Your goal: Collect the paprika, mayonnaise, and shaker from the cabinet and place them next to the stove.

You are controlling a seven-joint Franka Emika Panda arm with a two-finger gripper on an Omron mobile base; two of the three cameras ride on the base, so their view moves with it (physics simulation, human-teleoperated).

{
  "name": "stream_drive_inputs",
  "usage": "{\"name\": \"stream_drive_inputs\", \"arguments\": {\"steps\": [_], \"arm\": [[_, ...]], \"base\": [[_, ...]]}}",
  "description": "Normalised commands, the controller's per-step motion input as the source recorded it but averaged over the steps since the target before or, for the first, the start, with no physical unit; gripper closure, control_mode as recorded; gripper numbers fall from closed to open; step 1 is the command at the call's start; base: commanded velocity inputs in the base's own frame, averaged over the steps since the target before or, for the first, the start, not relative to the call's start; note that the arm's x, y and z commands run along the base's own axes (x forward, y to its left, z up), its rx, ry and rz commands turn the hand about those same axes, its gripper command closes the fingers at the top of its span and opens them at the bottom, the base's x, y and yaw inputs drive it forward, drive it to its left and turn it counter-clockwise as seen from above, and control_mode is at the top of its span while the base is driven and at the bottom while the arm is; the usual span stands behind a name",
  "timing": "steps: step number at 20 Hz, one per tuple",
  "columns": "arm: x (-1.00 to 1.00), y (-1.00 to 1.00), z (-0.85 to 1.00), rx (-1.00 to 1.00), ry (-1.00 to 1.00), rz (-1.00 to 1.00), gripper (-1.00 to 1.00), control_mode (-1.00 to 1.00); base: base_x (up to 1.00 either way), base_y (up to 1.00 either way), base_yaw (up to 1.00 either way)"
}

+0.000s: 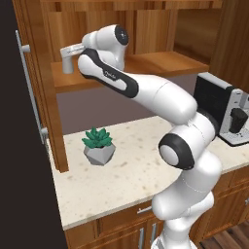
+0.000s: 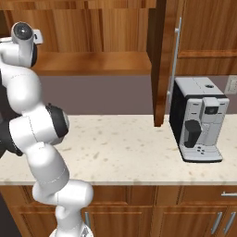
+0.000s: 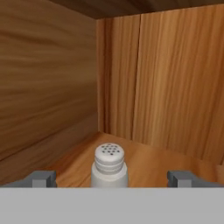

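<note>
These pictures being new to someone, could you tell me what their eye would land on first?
The white arm stretches up into the open wooden cabinet, its open gripper straddling a small pale shaker on the inner shelf. Below, a green succulent in a grey pot sits on the speckled counter, and a silver coffee machine stands to the right.

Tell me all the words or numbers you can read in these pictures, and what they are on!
None can be read.
Small dark marking on the robot's arm: too small and blurred to read.
Coffee machine: a dark panel and tiny buttons, no readable signs.
Shaker: just holes on top, no label.
</note>
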Motion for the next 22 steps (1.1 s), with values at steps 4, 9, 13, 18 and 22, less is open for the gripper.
{"name": "stream_drive_inputs", "arguments": {"steps": [4, 9, 13, 18, 22], "arm": [[0.0, 0.23, 0.0, 0.0, 0.0, 0.0, -1.0, -1.0], [0.0, 0.05, 0.0, 0.0, 0.01, 0.0, -1.0, -1.0], [0.0, 0.0, -0.01, 0.0, 0.04, 0.0, -1.0, -1.0], [0.0, 0.0, -0.06, 0.0, 0.04, 0.0, -1.0, -1.0], [0.01, 0.0, -0.07, 0.0, 0.05, 0.0, -1.0, -1.0]], "base": [[0.0, 0.0, 0.0], [0.0, 0.0, 0.0], [0.0, 0.0, 0.0], [0.0, 0.0, 0.0], [0.0, 0.0, 0.0]]}}
